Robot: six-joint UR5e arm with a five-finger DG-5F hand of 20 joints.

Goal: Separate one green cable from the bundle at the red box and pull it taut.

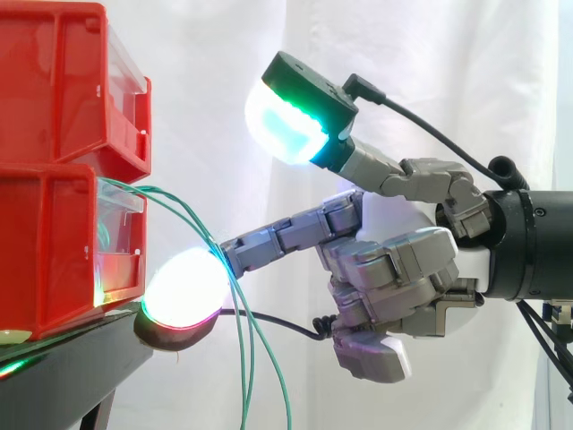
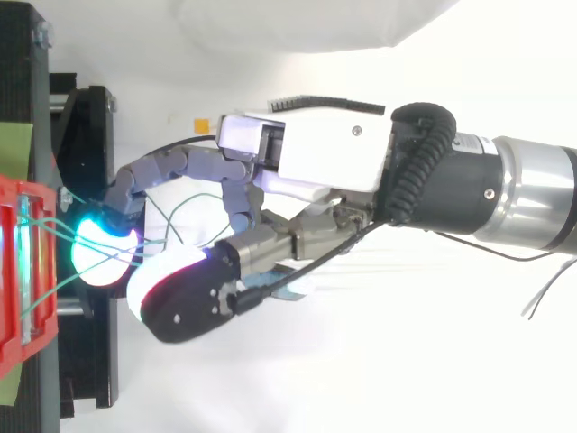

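Observation:
Thin green cables (image 1: pixel 240 300) leave the lower red bin (image 1: pixel 45 251), arc out to the right and hang down past the black stand's edge. My hand (image 1: pixel 394 260) reaches in from the right, open. One straight finger points at the bin, and its glowing pad (image 1: pixel 183 291) sits just off the bin's front, above the stand. The cables cross this finger right behind the pad, touching it. The thumb is raised high, with its cyan-green pad (image 1: pixel 282 121) well clear of the cables. The remaining fingers are folded under the palm. From above, the cables (image 2: pixel 171 215) loop between the fingers.
A second red bin (image 1: pixel 54 81) is stacked on the lower one. Both stand on the black stand (image 1: pixel 72 367), whose edge lies just below the extended pad. A white curtain hangs behind. To the right of the bins there is open air under the arm.

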